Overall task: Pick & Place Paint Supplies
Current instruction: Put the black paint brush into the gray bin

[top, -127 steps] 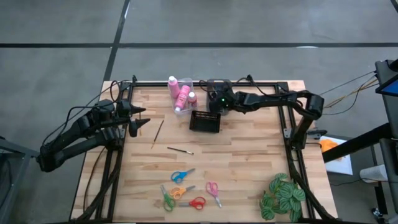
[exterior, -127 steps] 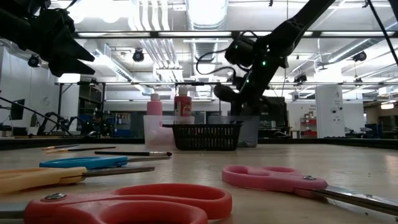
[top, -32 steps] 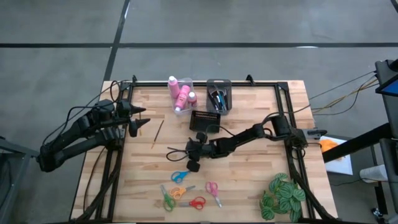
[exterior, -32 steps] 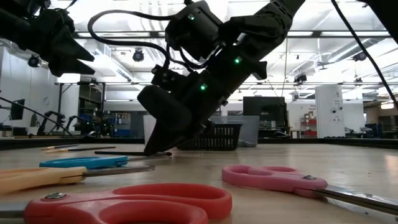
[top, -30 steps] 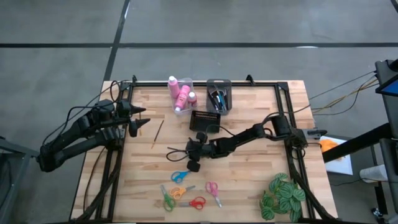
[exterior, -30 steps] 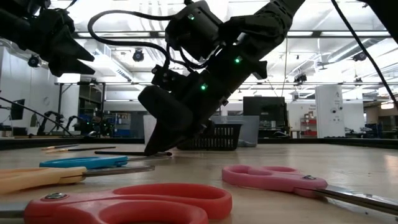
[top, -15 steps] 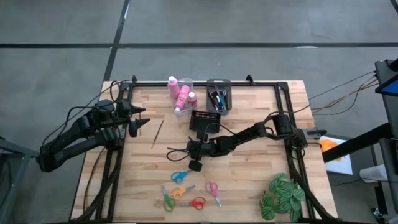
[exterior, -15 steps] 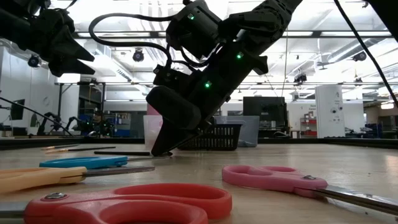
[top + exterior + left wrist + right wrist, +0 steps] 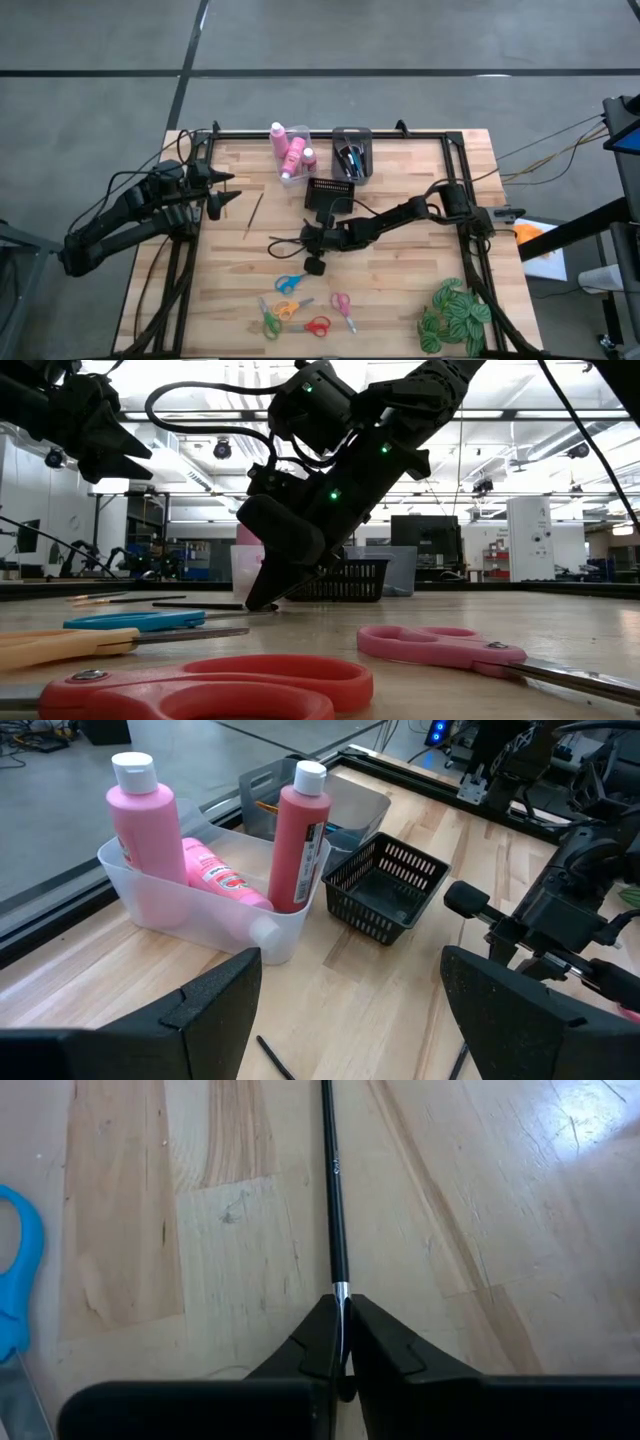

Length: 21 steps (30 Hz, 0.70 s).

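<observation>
The black paintbrush (image 9: 333, 1190) lies flat on the tabletop (image 9: 400, 290) near the middle, and we see the right hand (image 9: 341, 1342) clenched on its metal collar, both fingertips pressed down against the wood. In the view from above, this hand (image 9: 303, 243) sits just below the small black basket (image 9: 329, 193). A second, wooden-handled brush (image 9: 254, 214) lies apart toward the left side. The scissors are scattered along the near edge: a blue pair (image 9: 292, 282), an orange pair (image 9: 291, 308), a green pair (image 9: 269, 322), a red pair (image 9: 317, 325) and a pink pair (image 9: 342, 307). Three pink bottles (image 9: 299, 837) with white caps sit in a clear tub (image 9: 215, 920) at the far edge, two upright and one lying down. Beside it a grey bin (image 9: 351, 153) holds more brushes. The left hand (image 9: 220, 190) hovers released over the left edge of the tabletop. A green plant (image 9: 455, 315) stands at the near right corner.
</observation>
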### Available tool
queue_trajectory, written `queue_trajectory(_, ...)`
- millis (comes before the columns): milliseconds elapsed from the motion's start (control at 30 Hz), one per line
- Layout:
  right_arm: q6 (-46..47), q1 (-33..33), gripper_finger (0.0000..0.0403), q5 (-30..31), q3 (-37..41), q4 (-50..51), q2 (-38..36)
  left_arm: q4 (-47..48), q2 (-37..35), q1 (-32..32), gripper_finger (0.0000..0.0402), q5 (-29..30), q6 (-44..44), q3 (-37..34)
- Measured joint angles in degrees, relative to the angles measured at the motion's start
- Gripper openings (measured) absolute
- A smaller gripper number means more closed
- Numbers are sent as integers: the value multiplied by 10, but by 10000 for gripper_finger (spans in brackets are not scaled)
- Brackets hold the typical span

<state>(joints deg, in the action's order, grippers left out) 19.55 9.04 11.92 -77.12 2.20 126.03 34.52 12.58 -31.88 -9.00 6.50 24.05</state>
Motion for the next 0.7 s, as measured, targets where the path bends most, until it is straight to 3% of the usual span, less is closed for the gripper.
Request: queue_trajectory(700, -1, 1, 16, -2, -28, 11, -57, 0, 0, 0, 311, 0, 0, 0)
